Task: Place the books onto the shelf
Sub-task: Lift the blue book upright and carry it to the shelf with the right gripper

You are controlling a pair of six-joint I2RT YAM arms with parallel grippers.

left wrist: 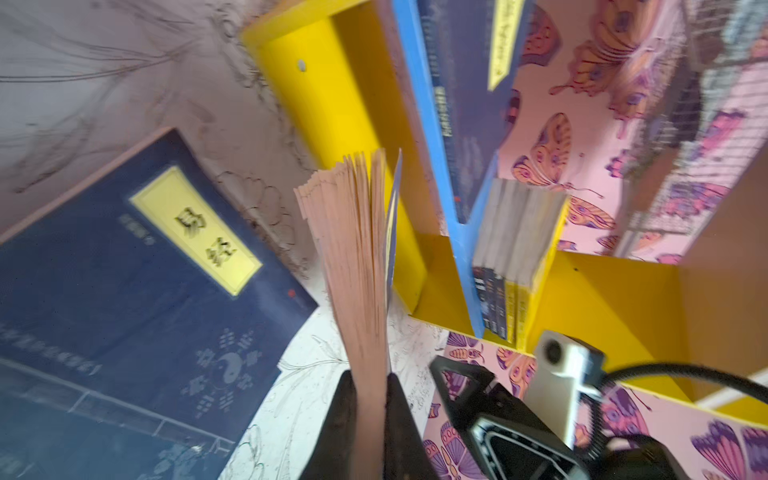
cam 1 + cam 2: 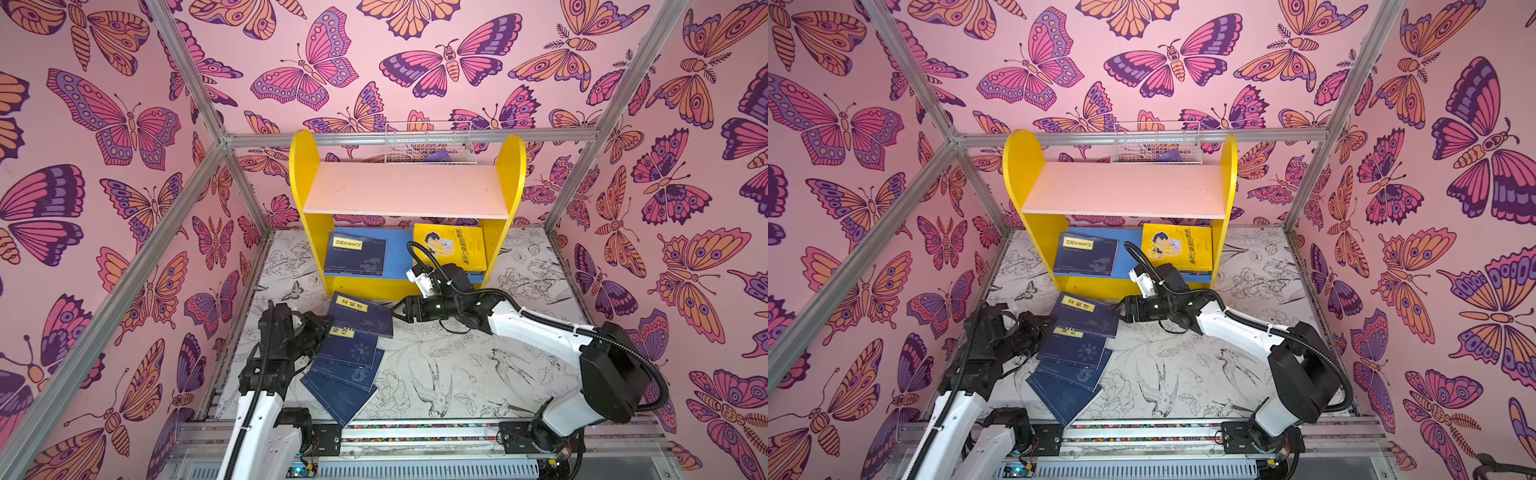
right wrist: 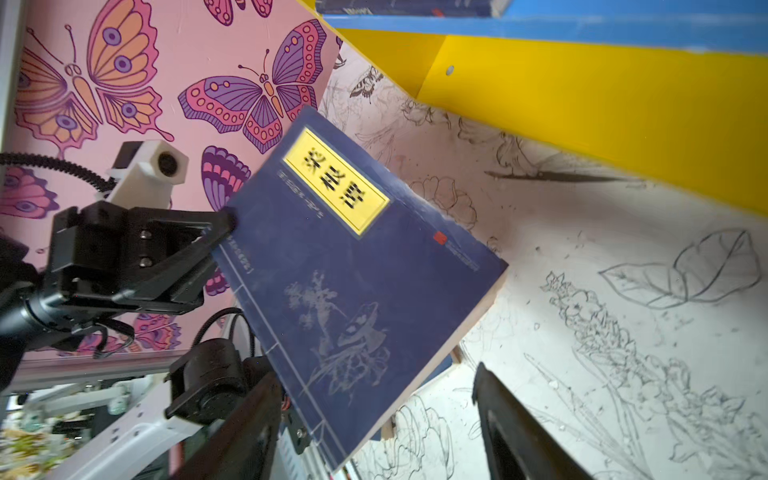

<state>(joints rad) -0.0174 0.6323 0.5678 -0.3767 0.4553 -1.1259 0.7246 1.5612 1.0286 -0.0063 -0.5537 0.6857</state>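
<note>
The raised navy book [image 2: 360, 314] is up off the table [image 2: 478, 365], tilted, hanging over the far end of the pile and close to the shelf's front. The left gripper [image 2: 324, 325] has it clamped by the edge facing the table's left side. In the left wrist view the fingers [image 1: 401, 428] pinch tight on the page block, and the pages fan loose beyond them. At the book's opposite corner the right gripper [image 2: 398, 309] waits with its jaws spread wide, straddling that corner in the right wrist view and gripping nothing. My read is that a handover or a two-handed steady is coming.

Now the score. The shelf [image 2: 304, 166] stands at the table's back edge. Its blue lower board [image 2: 398, 253] carries a flat navy book [image 2: 354, 254] at the left end. At the right end is a stack of several books topped by the yellow cartoon book [image 2: 453, 246]. The pink upper board [image 2: 407, 187] is bare.

Left to go are the one in the air and a fanned pile [image 2: 347, 365] of at least three navy books near the table's front-left corner. I'd call that a little past halfway, with the top tier unused.
</note>
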